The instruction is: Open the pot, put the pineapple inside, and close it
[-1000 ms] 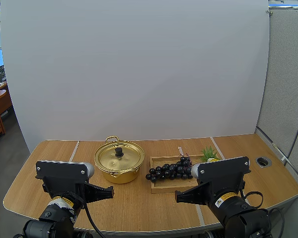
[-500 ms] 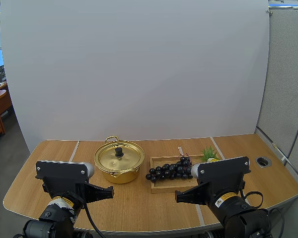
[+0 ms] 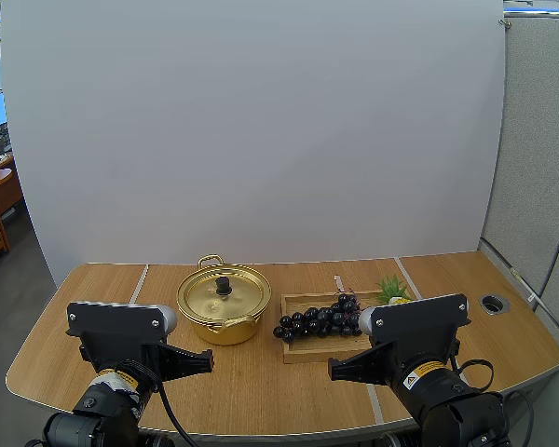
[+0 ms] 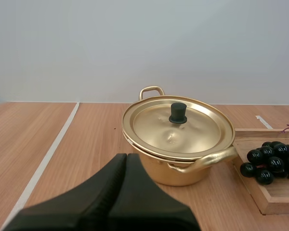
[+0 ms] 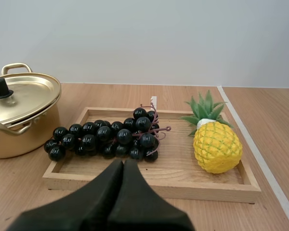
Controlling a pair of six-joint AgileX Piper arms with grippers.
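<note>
A small yellow pineapple with bumpy skin and spiky green leaves is being carried on a shallow rectangular wooden tray, ahead and right of the right gripper, whose black fingers are being pressed together on nothing. Glossy black grapes are being borne beside it. Ahead of the left gripper, likewise clenched empty, a round golden metal pot is being covered by its black-knobbed lid. Everything is being supported by a wood-grained table.
</note>
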